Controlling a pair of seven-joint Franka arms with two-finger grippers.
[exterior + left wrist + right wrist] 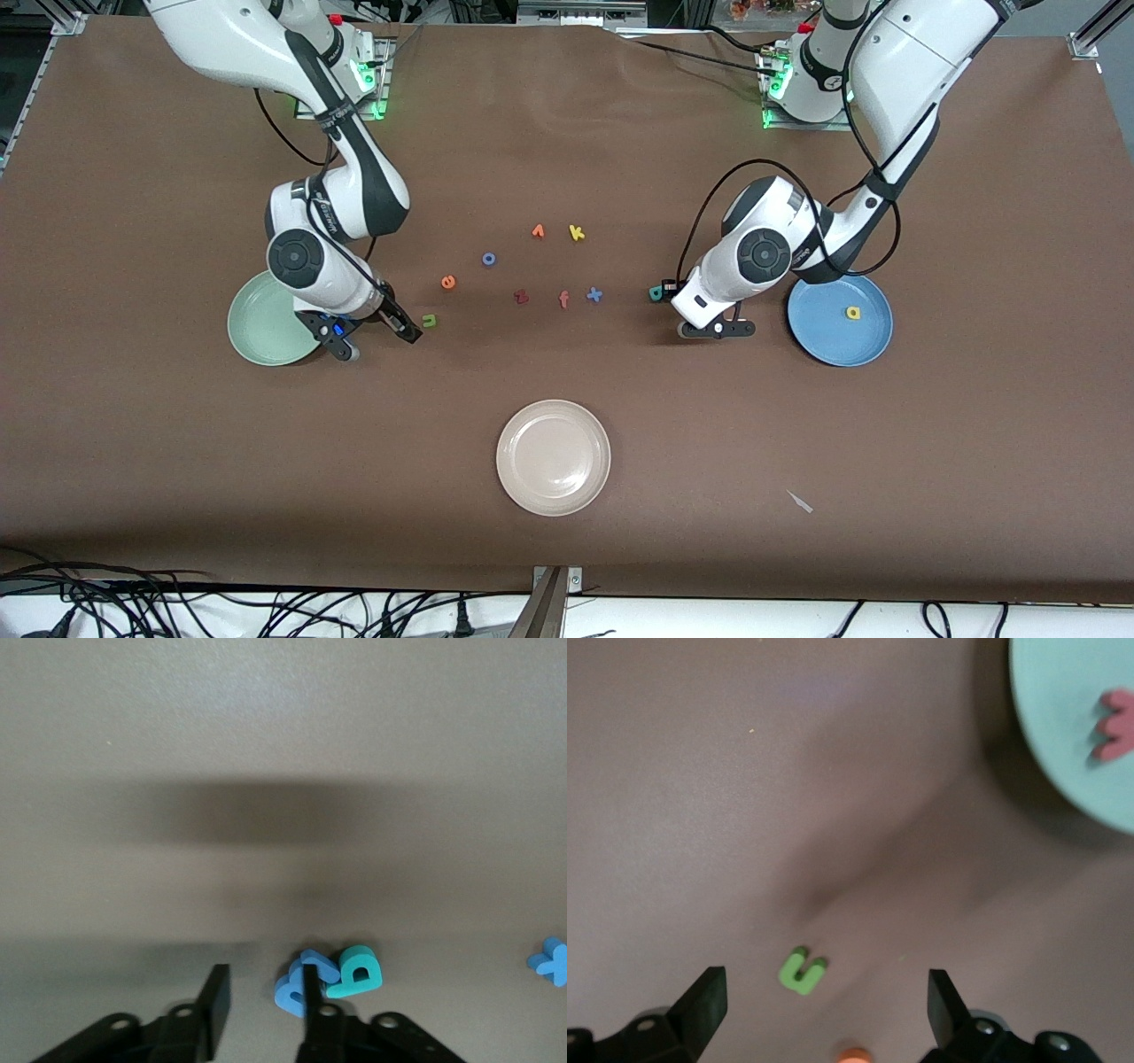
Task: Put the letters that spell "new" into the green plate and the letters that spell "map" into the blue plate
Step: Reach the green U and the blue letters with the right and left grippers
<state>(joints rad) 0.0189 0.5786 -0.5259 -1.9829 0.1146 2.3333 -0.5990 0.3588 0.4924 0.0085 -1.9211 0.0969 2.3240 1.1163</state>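
Note:
My right gripper (381, 346) hangs open beside the green plate (257, 332), over the green n (429, 320), which shows between its wide jaws (802, 970). The orange e (448, 282) lies just past it. A pinkish-red w (1116, 722) rests in the green plate (1072, 735); the arm hides it in the front view. My left gripper (716, 330) is low beside the blue plate (819, 341), which holds the yellow letter (853, 312). Its jaws (263, 992) stand apart with nothing between them. One finger (310, 992) overlaps the blue m (297, 992), which touches the teal letter (354, 973).
Loose letters lie mid-table: an orange one (538, 231), yellow k (577, 233), blue o (488, 259), dark red z (521, 297), salmon f (563, 299), blue x (594, 294). A cream-white plate (553, 496) sits nearer the front camera.

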